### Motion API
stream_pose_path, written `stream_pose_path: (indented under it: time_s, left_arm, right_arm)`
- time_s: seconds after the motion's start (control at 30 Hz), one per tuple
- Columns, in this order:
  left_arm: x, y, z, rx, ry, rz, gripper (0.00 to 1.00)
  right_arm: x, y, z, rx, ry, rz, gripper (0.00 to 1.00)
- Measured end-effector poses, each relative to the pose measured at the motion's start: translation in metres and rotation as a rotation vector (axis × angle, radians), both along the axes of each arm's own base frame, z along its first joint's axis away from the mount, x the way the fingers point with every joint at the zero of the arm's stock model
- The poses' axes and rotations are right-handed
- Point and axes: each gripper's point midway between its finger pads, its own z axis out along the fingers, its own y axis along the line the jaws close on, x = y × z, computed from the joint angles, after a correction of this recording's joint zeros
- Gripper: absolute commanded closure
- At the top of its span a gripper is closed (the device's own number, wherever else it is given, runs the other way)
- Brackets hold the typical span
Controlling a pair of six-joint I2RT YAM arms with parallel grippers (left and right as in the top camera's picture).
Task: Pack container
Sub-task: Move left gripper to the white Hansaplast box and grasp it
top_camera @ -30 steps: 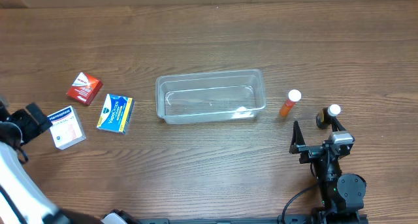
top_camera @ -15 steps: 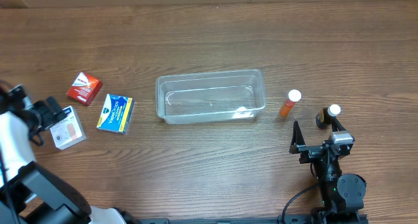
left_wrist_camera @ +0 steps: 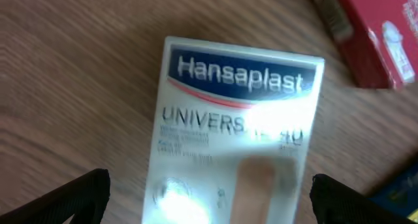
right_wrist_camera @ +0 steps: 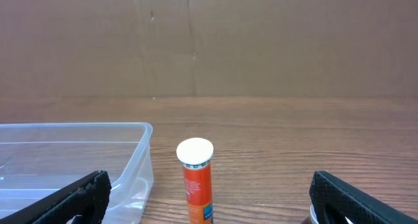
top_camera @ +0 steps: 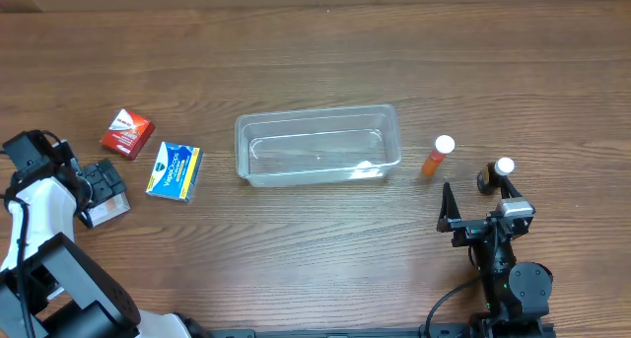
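Hovering over the Hansaplast box [left_wrist_camera: 235, 132], the left gripper [top_camera: 102, 185] is spread wide, grasping nothing; the right gripper [top_camera: 479, 198] is equally released. One clear container [top_camera: 242, 153] stands mid-table between three small boxes [top_camera: 127, 133] and two white-capped bottles [top_camera: 437, 157].

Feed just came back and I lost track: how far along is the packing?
Nothing packed: the container looks empty. In hand: the left gripper hovers open over the Hansaplast box. Left: that box, the red box, the blue box, the orange tube and the dark bottle; the right gripper is open.
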Motion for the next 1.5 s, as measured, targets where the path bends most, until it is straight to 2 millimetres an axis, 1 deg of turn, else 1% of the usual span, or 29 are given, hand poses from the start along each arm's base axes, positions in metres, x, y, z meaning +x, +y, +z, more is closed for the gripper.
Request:
stream_pose_path:
  time_s: [0.03,0.17,0.23,0.3,0.43,0.63,0.67,0.8,1.17,1.2,1.4,1.5]
  left_arm:
    - [0.001,0.003,-0.001,0.006,-0.015,0.007,0.00]
    - [-0.005,0.004,-0.010,-0.004,-0.021,0.024,0.00]
    - [-0.002,0.003,-0.012,-0.012,-0.035,0.018,0.00]
    - [0.003,-0.002,-0.015,-0.043,-0.053,-0.003,0.00]
    - [0.006,-0.008,-0.019,-0.074,-0.061,-0.033,0.00]
    - [0.007,-0.008,-0.023,-0.076,-0.059,-0.039,0.00]
    - [0.007,-0.008,-0.025,-0.080,-0.055,-0.039,0.00]
    - [0.003,-0.010,-0.046,-0.107,-0.009,-0.037,0.00]
    - [0.012,-0.003,-0.046,-0.081,-0.044,-0.040,0.00]
    - [0.013,-0.003,-0.046,-0.082,-0.048,-0.041,0.01]
    - [0.015,-0.004,-0.046,-0.083,-0.055,-0.052,0.20]
    - [0.015,-0.004,-0.046,-0.082,-0.053,-0.057,0.26]
  right_arm:
    - [0.000,0.000,0.000,0.000,0.000,0.000,0.00]
    - [0.000,0.000,0.000,0.001,0.000,0.000,0.00]
    - [0.000,0.000,0.000,0.000,0.000,0.000,0.00]
    - [0.000,0.000,0.000,0.001,0.000,-0.001,0.00]
    - [0.000,0.000,0.000,0.000,0.000,0.000,0.00]
    - [0.000,0.000,0.000,0.001,0.000,0.000,0.00]
    - [0.000,0.000,0.000,0.001,0.000,0.000,0.00]
    - [0.000,0.000,0.000,0.000,0.000,0.000,0.00]
    - [0.000,0.000,0.000,0.001,0.000,0.000,0.00]
    - [0.000,0.000,0.000,0.000,0.000,0.000,0.00]
    - [0.000,0.000,0.000,0.001,0.000,0.000,0.00]
    - [0.000,0.000,0.000,0.001,0.000,0.000,0.00]
